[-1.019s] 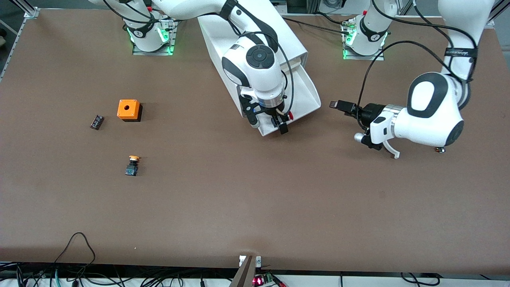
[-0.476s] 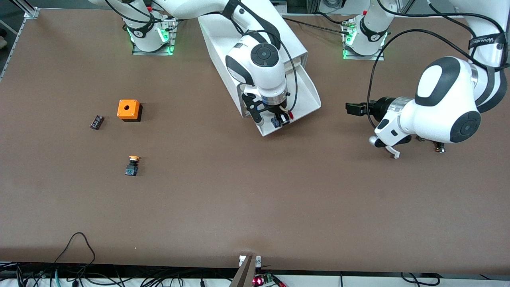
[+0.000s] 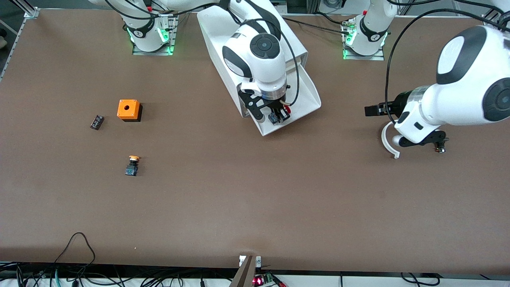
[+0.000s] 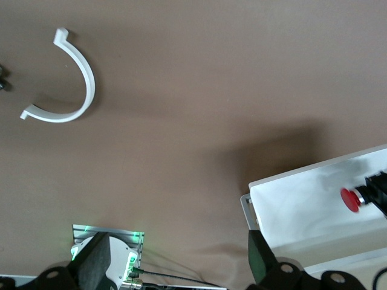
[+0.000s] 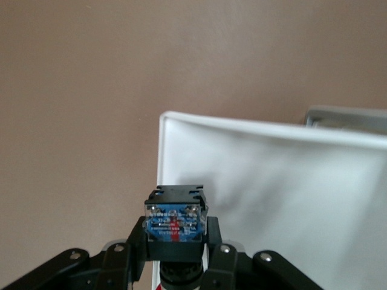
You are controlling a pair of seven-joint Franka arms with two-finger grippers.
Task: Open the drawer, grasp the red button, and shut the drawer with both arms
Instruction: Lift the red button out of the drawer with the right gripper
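Observation:
The cabinet (image 3: 297, 46) stands near the arms' bases, and its drawer (image 3: 308, 97) is pulled open toward the front camera. My right gripper (image 3: 277, 117) is over the drawer's front end, shut on the button (image 3: 274, 118). In the right wrist view the button's black-and-blue body (image 5: 175, 219) sits between the fingers (image 5: 217, 251), above the drawer (image 5: 278, 193). The left wrist view shows its red cap (image 4: 349, 199) over the drawer (image 4: 296, 208). My left gripper (image 3: 372, 110) is open and empty (image 4: 175, 269), over bare table toward the left arm's end, apart from the drawer.
An orange box with a hole (image 3: 128, 109), a small black part (image 3: 96, 122) and an orange-capped button (image 3: 132, 165) lie toward the right arm's end. A white curved piece (image 3: 387, 141) (image 4: 75, 90) and a small dark part (image 3: 439, 149) lie under the left arm.
My left arm has drawn away from the drawer toward its own end of the table. My right gripper has closed on the button in the drawer and raised it slightly.

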